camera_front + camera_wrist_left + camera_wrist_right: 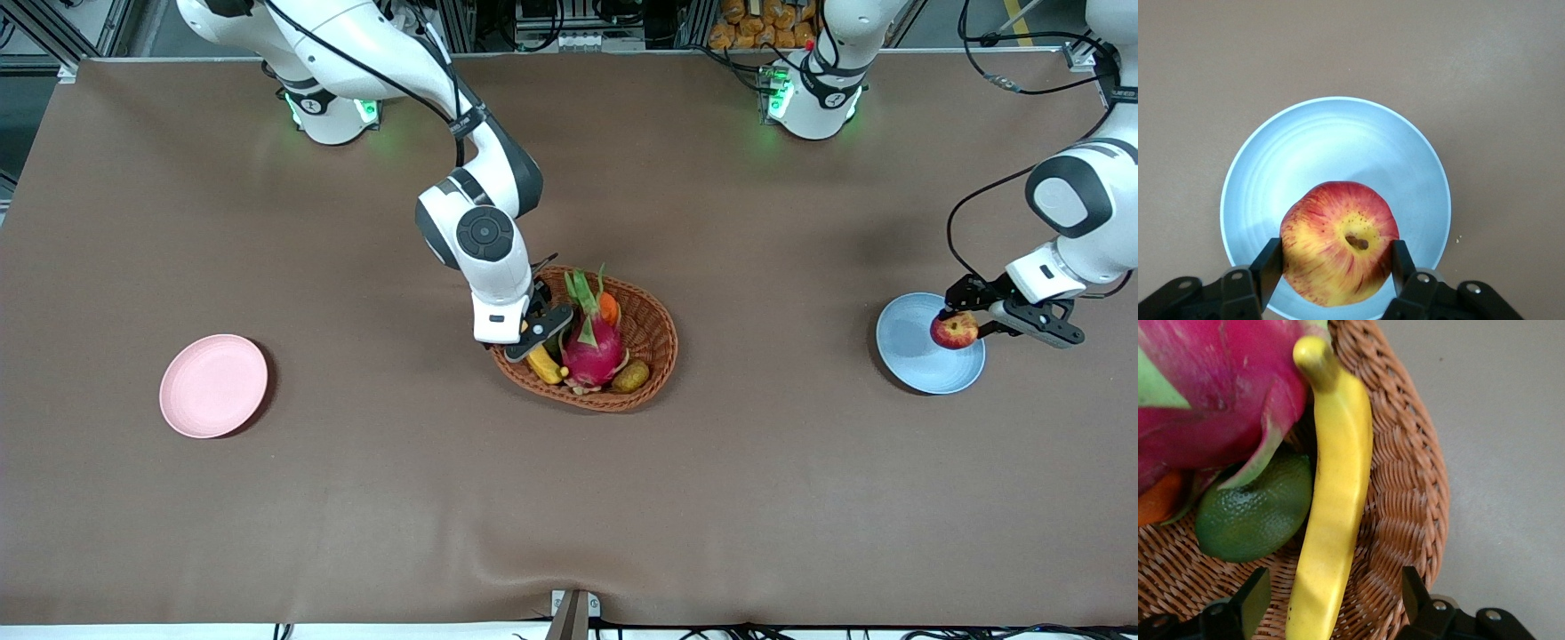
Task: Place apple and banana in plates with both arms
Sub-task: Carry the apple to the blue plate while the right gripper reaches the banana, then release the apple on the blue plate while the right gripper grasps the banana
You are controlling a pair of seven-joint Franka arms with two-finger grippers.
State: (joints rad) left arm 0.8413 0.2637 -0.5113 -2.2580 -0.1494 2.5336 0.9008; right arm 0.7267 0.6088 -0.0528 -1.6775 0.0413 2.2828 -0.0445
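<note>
Over the blue plate (pixel 907 360), the left claw (pixel 965 322) holds the apple (pixel 953 331); release comes next. In the basket (pixel 653 329), the right claw (pixel 540 336) stands wide astride the banana (pixel 544 364), needing to close.

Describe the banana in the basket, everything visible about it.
The banana is long, gently curved and smooth bright yellow, with one stubby end showing. It lies in the brown wicker basket along the rim toward the right arm's end of the table, resting on the weave and partly tucked under the magenta dragon fruit, with the dark green avocado right beside it. The right gripper straddles it with its fingers apart on either side, not yet pinching.
</note>
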